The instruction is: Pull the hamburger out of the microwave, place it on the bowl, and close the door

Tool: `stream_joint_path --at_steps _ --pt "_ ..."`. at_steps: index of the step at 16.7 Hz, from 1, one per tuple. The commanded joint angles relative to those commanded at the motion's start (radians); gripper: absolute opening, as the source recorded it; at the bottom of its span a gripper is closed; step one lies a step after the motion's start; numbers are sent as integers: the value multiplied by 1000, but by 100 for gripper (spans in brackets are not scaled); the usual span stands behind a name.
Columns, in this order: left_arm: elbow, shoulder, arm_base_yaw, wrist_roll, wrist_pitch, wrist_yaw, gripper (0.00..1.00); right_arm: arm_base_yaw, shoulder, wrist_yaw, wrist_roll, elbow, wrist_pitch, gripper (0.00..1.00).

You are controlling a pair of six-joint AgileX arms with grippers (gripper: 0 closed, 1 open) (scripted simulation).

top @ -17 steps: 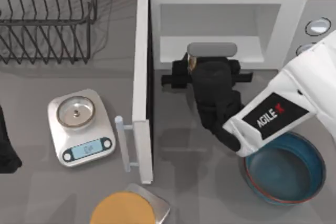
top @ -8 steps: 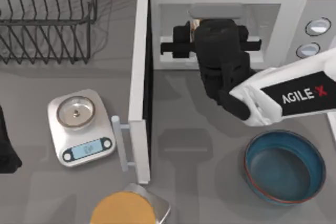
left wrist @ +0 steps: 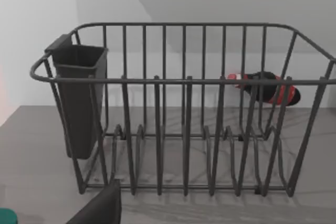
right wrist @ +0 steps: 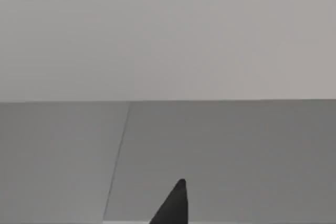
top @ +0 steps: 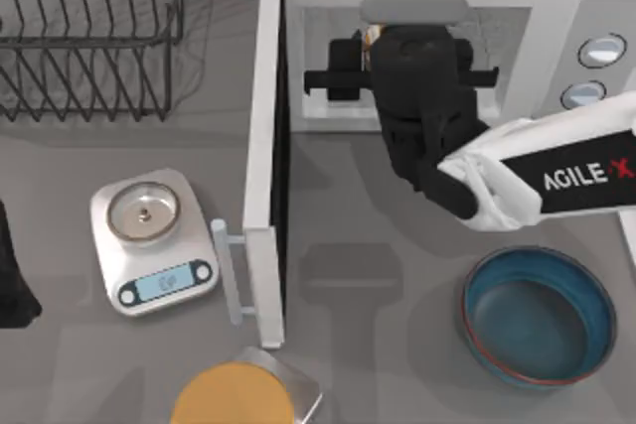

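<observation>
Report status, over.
Right end effector reaching inside the microwave cavity. Left arm parked at table's left edge. Hamburger barely visible at the effector. Door open, bowl empty, nothing obstructing.

The large white boxy microwave [top: 556, 17] has a smooth matt finish. The dark wire dish rack [left wrist: 184, 129] looks metallic. The round deep-blue bowl [top: 586, 295] appears glossy, and the grey table [top: 397, 345] matt.

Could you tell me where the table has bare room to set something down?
Bare tabletop lies between the open door and the bowl, before the microwave. It is crowded left of the door: scale and rack.
</observation>
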Motion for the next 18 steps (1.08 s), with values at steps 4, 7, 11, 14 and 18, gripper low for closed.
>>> stream_joint_path --at_steps 4,7,11,14,18 --pt "0 0 0 0 0 0 100 3 -28 -7 131 -22 -36 0" --pt "0 0 0 0 0 0 100 8 -69 -18 327 -55 -90 0" --pt "0 0 0 0 0 0 100 16 -145 -37 689 -115 -188 0" --pt "0 0 0 0 0 0 100 24 -213 -54 1015 -170 -278 0" --pt "0 0 0 0 0 0 100 36 -312 -80 1496 -250 -409 0"
